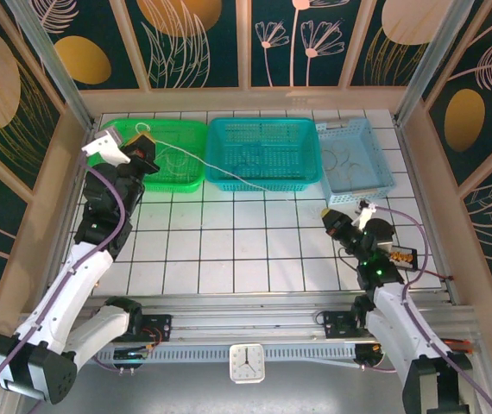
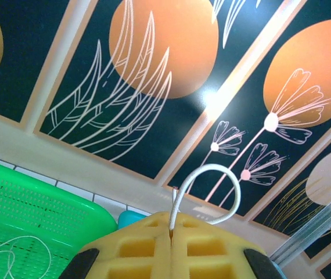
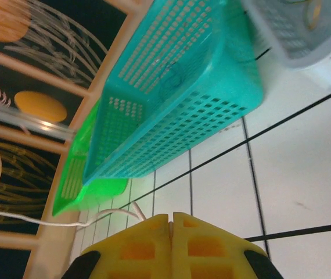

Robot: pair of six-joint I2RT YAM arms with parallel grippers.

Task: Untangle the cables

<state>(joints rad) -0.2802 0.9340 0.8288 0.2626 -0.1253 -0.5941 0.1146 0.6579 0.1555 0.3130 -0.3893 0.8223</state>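
Left gripper (image 2: 171, 232) is raised over the green basket (image 1: 190, 129), near the far-left corner of the table (image 1: 229, 250). Its yellow pads are pressed together on 1 end of a white cable (image 2: 209, 167), which curls out of the seam in a short loop. Right gripper (image 3: 170, 224) sits low near the right edge of the table, just in front of the light blue basket (image 1: 384, 177). Its pads are closed too, and the same white cable arrives at their seam from the left. I judge it is clamped there as well, although the contact itself is hard to see. Between the 2 grippers the cable goes in 1 long line, from far left to near right, past the front of the teal basket (image 1: 216, 151). Its long axis therefore lies along the line joining the 2 arms, and neither arm is nearer, since each has 1 end. More thin cables (image 1: 347, 158) lie curled inside the baskets. The next move probably turns on drawing the 2 ends apart along this line, so that the cable comes free.
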